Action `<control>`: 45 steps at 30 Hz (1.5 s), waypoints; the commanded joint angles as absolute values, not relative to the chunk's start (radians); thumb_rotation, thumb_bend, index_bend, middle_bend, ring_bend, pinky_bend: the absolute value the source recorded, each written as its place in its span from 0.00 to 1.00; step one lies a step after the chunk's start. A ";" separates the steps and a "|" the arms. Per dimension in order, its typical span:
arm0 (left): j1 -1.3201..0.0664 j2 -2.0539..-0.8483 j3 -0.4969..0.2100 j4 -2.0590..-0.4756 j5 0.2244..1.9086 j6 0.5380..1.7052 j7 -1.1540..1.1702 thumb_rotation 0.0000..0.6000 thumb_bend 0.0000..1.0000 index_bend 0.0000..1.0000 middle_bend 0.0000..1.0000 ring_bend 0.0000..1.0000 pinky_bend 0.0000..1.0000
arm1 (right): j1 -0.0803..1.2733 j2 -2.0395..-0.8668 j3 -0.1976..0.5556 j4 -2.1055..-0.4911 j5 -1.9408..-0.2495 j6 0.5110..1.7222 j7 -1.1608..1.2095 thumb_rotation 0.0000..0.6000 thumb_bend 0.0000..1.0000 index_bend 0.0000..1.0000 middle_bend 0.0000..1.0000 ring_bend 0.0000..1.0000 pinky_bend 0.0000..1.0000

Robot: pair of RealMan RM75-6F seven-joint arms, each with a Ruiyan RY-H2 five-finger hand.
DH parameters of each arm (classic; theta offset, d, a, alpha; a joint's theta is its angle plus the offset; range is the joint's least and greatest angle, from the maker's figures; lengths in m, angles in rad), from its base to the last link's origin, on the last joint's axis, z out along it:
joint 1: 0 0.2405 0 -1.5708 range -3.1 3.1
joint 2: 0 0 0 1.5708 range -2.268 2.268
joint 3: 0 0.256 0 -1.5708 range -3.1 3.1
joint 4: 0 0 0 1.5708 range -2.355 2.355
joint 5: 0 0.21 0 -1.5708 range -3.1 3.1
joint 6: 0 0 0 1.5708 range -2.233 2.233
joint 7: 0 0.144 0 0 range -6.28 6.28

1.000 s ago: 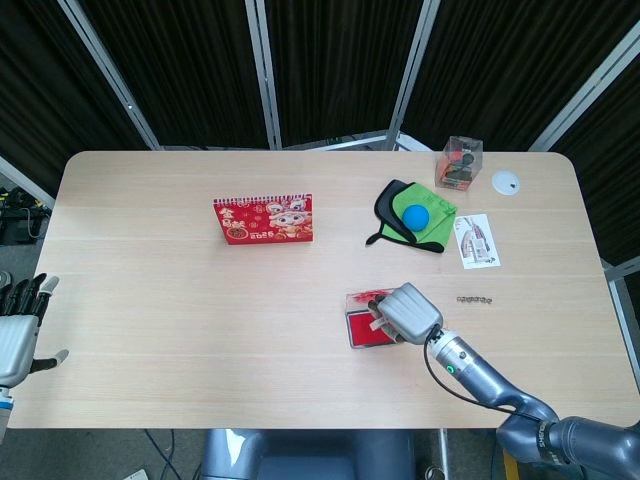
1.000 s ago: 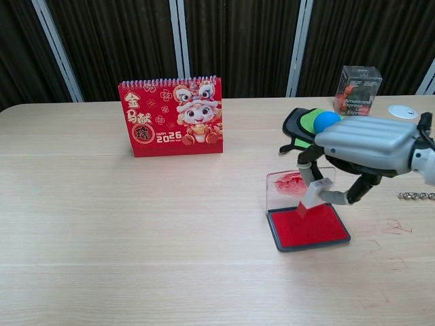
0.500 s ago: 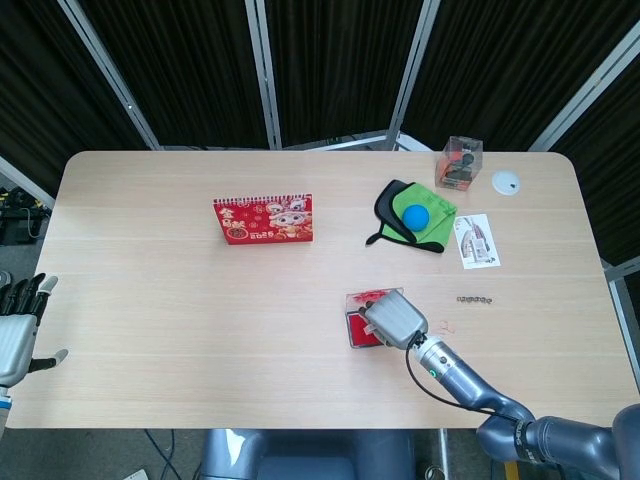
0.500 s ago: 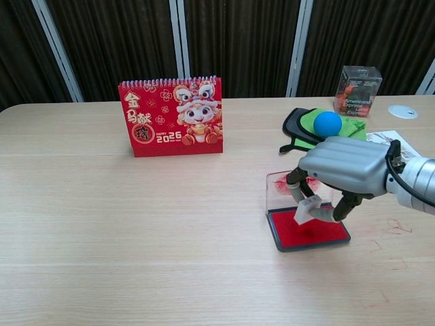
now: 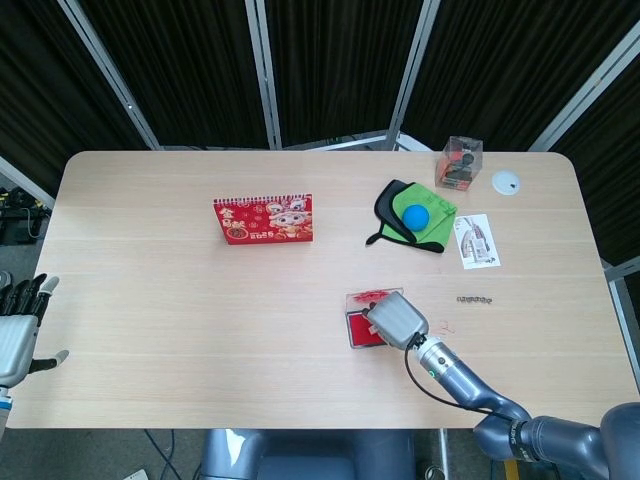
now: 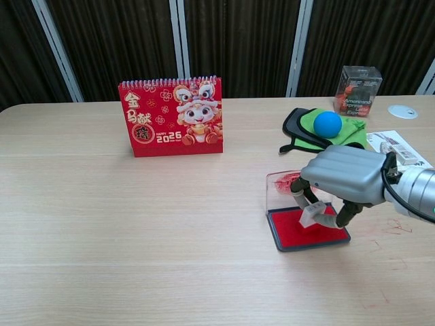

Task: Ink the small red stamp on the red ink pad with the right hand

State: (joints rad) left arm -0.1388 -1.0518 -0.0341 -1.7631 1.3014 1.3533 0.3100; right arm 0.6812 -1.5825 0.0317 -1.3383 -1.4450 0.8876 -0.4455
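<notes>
In the head view, the right hand (image 5: 397, 319) sits lower centre-right of the frame, directly over the red ink pad (image 5: 358, 328), covering only its right part; the stamp itself is hidden under the hand here. The left hand (image 5: 18, 335) hangs at the lower left edge, off the desk (image 5: 180, 300), fingers apart and holding nothing. A red desk calendar (image 5: 263, 219) stands upper centre-left, and a blue ball (image 5: 415, 216) rests on a green cloth (image 5: 432, 212) to the upper right.

In the chest view, the right hand (image 6: 346, 178) at centre-right pinches the small red stamp (image 6: 312, 210) between its fingers, and the stamp leans rather than standing upright, its lower end on or just above the red surface; contact cannot be told for certain. The stamp reads as a small pale block with a red base. The pad's clear lid (image 6: 282, 191) stands open at its back edge, close behind the fingers.

Risks, as I judge them: a tilted stamp would ink only one edge, giving a patchy print. Pushing at an angle could slide the light pad across the desk, or twist the stamp out of the narrow pinch. The fingers could also knock the upright lid.
</notes>
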 commanded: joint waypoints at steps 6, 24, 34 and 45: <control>-0.141 -1.052 -0.034 -1.762 1.298 1.349 0.309 1.00 0.00 0.00 0.00 0.00 0.00 | 0.679 -1.601 0.024 -1.315 -1.440 0.888 -0.447 1.00 0.51 0.55 0.53 0.79 1.00; -0.139 -1.048 -0.028 -1.766 1.305 1.353 0.305 1.00 0.00 0.00 0.00 0.00 0.00 | 0.647 -1.469 0.056 -1.437 -1.453 0.993 -0.380 1.00 0.51 0.55 0.53 0.79 1.00; -0.138 -1.051 -0.024 -1.771 1.316 1.358 0.315 1.00 0.00 0.00 0.00 0.00 0.00 | 0.584 -1.384 0.022 -1.356 -1.429 1.019 -0.296 1.00 0.51 0.55 0.53 0.79 1.00; -0.142 -1.057 -0.024 -1.774 1.312 1.356 0.331 1.00 0.00 0.00 0.00 0.00 0.00 | 0.549 -1.454 -0.007 -1.157 -1.429 1.000 -0.170 1.00 0.51 0.55 0.54 0.79 1.00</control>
